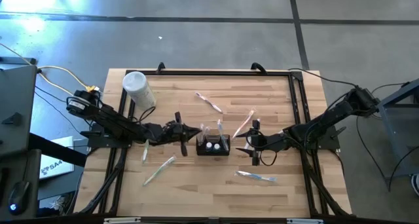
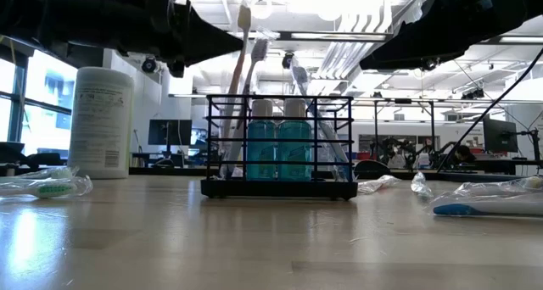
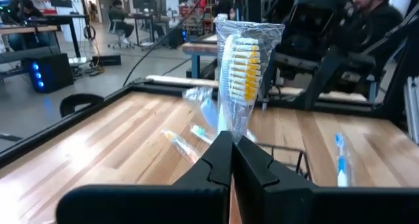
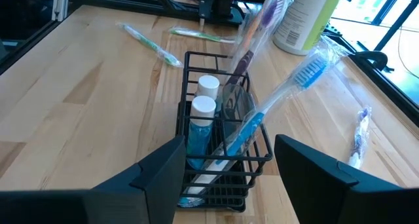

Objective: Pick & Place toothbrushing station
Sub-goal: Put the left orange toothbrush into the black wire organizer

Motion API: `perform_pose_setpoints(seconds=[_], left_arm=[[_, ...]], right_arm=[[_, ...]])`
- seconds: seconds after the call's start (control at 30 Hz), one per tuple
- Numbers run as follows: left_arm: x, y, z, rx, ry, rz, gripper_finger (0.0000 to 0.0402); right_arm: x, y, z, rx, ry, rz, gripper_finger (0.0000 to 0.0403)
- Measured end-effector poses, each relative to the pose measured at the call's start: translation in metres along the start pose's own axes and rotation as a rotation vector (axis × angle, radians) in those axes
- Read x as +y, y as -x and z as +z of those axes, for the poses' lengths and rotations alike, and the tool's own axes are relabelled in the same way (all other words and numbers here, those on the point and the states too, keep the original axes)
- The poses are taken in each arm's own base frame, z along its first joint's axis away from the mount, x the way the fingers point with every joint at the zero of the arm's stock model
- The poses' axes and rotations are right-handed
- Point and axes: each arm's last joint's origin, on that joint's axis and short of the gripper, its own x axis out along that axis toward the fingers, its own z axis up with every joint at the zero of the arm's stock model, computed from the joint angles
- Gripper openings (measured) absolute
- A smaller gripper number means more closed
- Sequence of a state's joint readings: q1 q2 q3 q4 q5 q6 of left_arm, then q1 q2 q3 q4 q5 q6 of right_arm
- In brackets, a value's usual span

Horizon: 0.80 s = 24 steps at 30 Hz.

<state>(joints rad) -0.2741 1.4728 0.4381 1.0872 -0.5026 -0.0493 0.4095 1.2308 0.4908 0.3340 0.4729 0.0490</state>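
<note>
The toothbrushing station [image 1: 213, 146], a black wire holder, stands mid-table. It holds two blue bottles [image 4: 203, 107] and wrapped toothbrushes leaning on its rim [image 4: 281, 93]. My left gripper [image 1: 191, 133] is level at the station's left end, shut on a wrapped toothbrush with yellow-white bristles [image 3: 239, 67]. My right gripper [image 4: 229, 185] waits open just right of the station [image 4: 219, 135], with nothing between its fingers. In the low view the station [image 2: 280, 146] stands below both arms. My left gripper pinches the wrapped toothbrush between its two shut fingers on the handle just below the head [image 3: 234, 127], through the plastic wrapper. The fingers come level from the table's left and lie across the brush. The brush stands nearly upright, head up; its lower part [image 2: 231, 120] runs down into the station's left end.
A white cylindrical container [image 1: 138, 88] stands at the far left. Wrapped toothbrushes lie loose on the wood: two behind the station [image 1: 209, 102] [image 1: 243, 123], others near left [image 1: 159, 171] and near right [image 1: 256, 177]. A black frame [image 1: 298, 106] borders the table.
</note>
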Motion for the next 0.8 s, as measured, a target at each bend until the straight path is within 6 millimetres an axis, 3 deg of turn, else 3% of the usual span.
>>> perform_pose_setpoints(seconds=[0.37,0.8], left_arm=[[0.008,-0.012,-0.019,0.02,0.037,-0.032,0.0],[0.01,-0.015,-0.024,0.042,0.04,-0.04,0.0]], right_arm=[[0.0,0.0,0.0,0.0,0.0,0.0,0.0228],[0.0,0.0,0.0,0.0,0.0,0.0,0.0228]])
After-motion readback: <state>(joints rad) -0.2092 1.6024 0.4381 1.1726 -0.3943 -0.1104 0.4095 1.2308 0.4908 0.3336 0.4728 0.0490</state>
